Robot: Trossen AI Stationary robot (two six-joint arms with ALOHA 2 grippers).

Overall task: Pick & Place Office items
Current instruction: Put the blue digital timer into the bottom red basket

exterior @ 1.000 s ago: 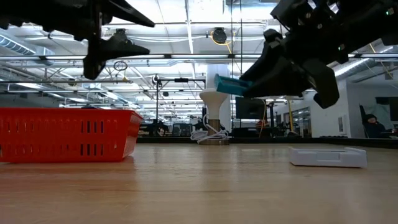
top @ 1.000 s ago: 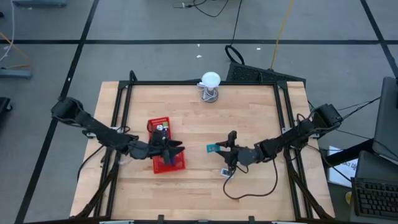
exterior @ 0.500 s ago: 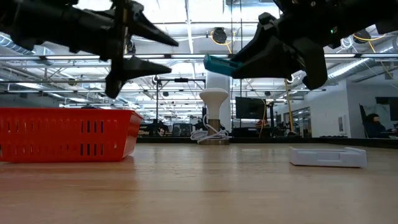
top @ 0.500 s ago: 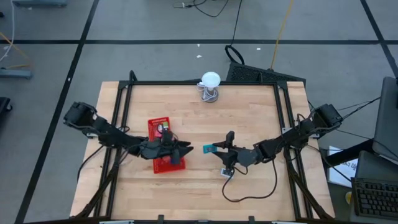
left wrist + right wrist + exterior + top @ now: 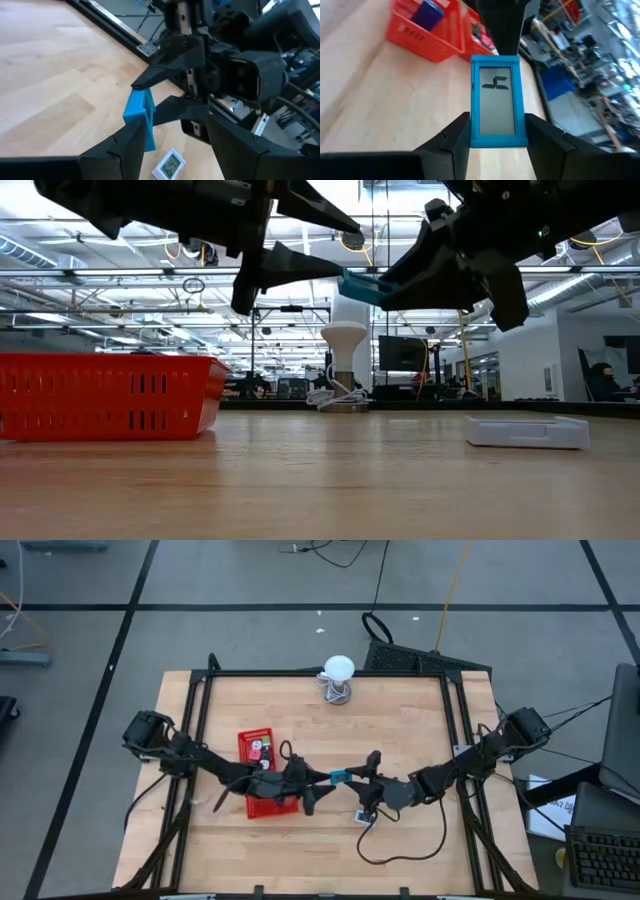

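**Left arm closes in on the blue packet, right arm holds it aloft**

Since the earlier frames the left gripper [image 5: 318, 780] has swung off the red tray [image 5: 262, 776] and out toward table centre; its tips now sit right at the packet. Right gripper [image 5: 352, 777] has barely shifted.

- Teal-blue packet [image 5: 495, 100]: flat rectangle, bright blue frame around a pale grey-white face with a small dark mark in the upper part. Looks like a little display or label window. Right wrist view shows it face-on, standing upright between that arm's fingers [image 5: 451, 134].
- Right gripper: clamped narrow on the packet, gripping its lower sides. Packet is up in the air, well above the tabletop [image 5: 330, 480] in the low view [image 5: 362, 284], near table centre in the high view [image 5: 338, 778].
- Left gripper: fingers [image 5: 127, 145] parted partway, the tip of one at the packet's free end [image 5: 138, 116]. Cannot tell whether they touch it.
- Red tray: on the table's left half, partly under the left arm, with small coloured pieces inside; a purple one [image 5: 426, 13] and others too small to make out.
- Small white device [image 5: 363, 817] lies flat on the wood just below the right gripper.
- White ball on a wire stand [image 5: 338, 679] at the far edge, well apart.
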